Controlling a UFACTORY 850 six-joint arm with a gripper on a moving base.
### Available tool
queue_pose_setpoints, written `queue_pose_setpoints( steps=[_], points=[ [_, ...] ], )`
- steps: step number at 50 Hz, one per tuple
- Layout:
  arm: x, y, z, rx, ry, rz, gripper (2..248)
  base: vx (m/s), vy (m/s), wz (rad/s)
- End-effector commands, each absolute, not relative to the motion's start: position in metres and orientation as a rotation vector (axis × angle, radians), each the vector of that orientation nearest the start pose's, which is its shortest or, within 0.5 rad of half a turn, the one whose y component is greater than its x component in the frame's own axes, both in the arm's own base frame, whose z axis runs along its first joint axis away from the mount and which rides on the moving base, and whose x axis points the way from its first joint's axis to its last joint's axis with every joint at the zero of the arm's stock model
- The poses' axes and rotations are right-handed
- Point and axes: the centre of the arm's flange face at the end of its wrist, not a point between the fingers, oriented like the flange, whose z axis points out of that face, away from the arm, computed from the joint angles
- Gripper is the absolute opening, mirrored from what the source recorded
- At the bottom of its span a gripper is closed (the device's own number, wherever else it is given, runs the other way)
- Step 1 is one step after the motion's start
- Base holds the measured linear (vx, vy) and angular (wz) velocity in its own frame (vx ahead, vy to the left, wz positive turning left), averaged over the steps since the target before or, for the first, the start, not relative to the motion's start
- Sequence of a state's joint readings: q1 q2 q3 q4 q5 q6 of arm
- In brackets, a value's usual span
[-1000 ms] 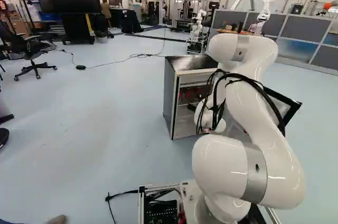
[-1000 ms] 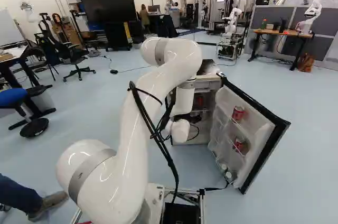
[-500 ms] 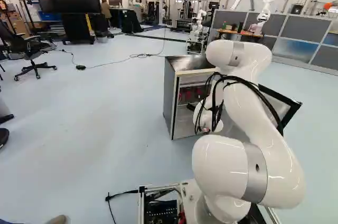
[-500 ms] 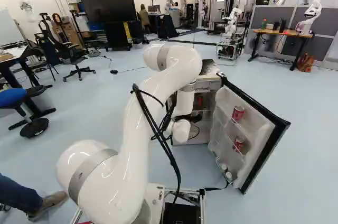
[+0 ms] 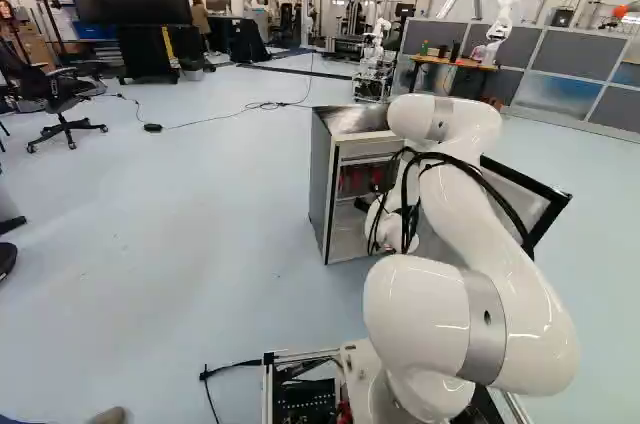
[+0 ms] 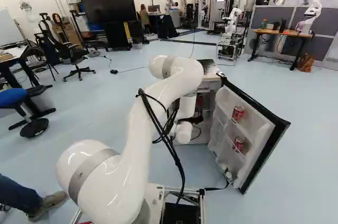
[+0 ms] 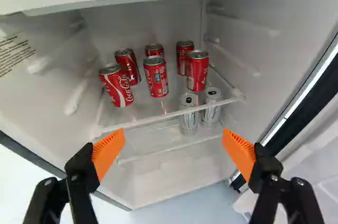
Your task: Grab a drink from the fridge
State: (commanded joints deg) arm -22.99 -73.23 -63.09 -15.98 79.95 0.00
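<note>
The jaws of the black gripper [image 6: 195,120] stand wide apart, with nothing between their orange pads [image 7: 108,152]. Ahead of them, inside the open compact fridge [image 5: 321,179], six red drink cans [image 7: 156,77] stand upright on a clear shelf [image 7: 138,122], spread from eleven to one o'clock; none touches the pads. Two silver drink cans [image 7: 188,113] stand lower, near one o'clock, seen partly through that shelf. The fridge door [image 6: 259,123] hangs open at the jaws' three o'clock, with two red cans [image 6: 238,113] in its racks
</note>
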Motion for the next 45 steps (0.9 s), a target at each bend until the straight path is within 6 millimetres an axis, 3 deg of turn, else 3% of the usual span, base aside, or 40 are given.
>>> queue_pose_setpoints(
  steps=[12,45],
  points=[
    [0.508,-0.191,-0.017,-2.563,0.206,-1.875,247,0.0,0.0,0.0],
    [0.548,-0.209,-0.033,-2.491,0.181,-2.008,247,0.0,0.0,0.0]
  ],
)
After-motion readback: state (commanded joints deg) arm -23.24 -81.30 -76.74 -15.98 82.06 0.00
